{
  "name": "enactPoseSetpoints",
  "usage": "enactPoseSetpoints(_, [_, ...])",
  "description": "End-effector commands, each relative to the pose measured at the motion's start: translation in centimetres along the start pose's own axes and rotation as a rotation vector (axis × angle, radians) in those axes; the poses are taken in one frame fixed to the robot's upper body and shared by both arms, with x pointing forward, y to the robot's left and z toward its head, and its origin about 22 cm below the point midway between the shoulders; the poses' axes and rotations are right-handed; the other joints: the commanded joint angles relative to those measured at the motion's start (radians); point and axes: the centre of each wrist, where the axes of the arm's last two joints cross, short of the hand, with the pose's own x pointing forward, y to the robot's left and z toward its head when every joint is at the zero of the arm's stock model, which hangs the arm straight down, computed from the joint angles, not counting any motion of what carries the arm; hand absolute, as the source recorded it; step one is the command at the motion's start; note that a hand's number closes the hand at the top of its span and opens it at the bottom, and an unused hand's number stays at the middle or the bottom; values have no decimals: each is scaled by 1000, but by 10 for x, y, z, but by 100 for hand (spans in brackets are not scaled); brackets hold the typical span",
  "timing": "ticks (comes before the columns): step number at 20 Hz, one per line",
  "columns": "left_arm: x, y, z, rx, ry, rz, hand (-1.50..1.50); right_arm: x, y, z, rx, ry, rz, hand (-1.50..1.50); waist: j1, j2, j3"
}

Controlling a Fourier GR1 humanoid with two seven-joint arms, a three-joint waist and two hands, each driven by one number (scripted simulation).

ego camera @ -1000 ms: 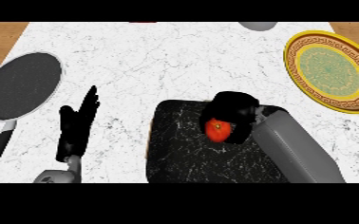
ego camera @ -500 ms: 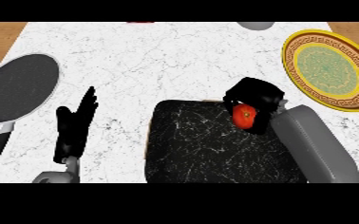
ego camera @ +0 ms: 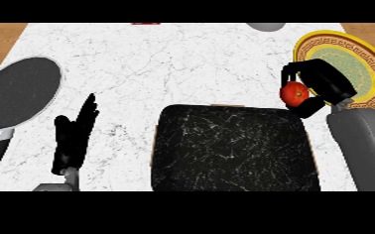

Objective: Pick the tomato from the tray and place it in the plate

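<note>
The right hand is carrying the tomato across the right side of the frame. Its fingers and thumb are curling round the fruit, and the red skin is showing on the hand's left side. A second ago this hand was closing on the tomato over the upper middle of the tray. Half a second ago it was passing the tray's upper right corner. Now the tomato is sitting clear of the tray, just above and to the right of that corner and right at the left rim of the plate, with the hand itself already overlapping the plate.

The pick is therefore looking done, and the carry is nearing its end. What is remaining, as I am judging it, is a short move further right so the tomato is hanging over the plate's green middle, then a lowering and an opening of the fingers. Letting go here would be risking the tomato landing on the rim and rolling onto the counter.

The left hand is resting at the lower left as before, with its fingers straight and holding nothing
</note>
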Motion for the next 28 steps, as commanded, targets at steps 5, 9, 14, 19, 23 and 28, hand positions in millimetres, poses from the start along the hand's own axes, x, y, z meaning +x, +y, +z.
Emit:
enactPoseSetpoints(5, [11, -7, -3, -1, -14, 3, 0, -10, -58, 39, -434, 79, -43, 150, -13, -3, 0])
enactPoseSetpoints(9, [2, -14, 8, -26, 3, -2, 0, -13, -78, 48, -517, 175, -47, 150, 7, 0, 0])
enactPoseSetpoints(14, [7, -15, 12, -12, -11, 0, 0, -36, -87, 45, -510, 285, -90, 150, 16, 3, 0])
enactPoseSetpoints(19, [4, 1, -2, -23, -19, 3, 0, -79, -119, 39, -505, 352, -74, 150, 27, 7, 0])
enactPoseSetpoints(23, [3, -16, -14, -15, -31, 5, 0, -104, -113, 42, -470, 384, -94, 150, 28, 10, 0])
enactPoseSetpoints(28, [12, -20, -2, -62, -46, -2, 0, -117, -106, 29, -409, 466, -55, 150, 57, 18, 2])
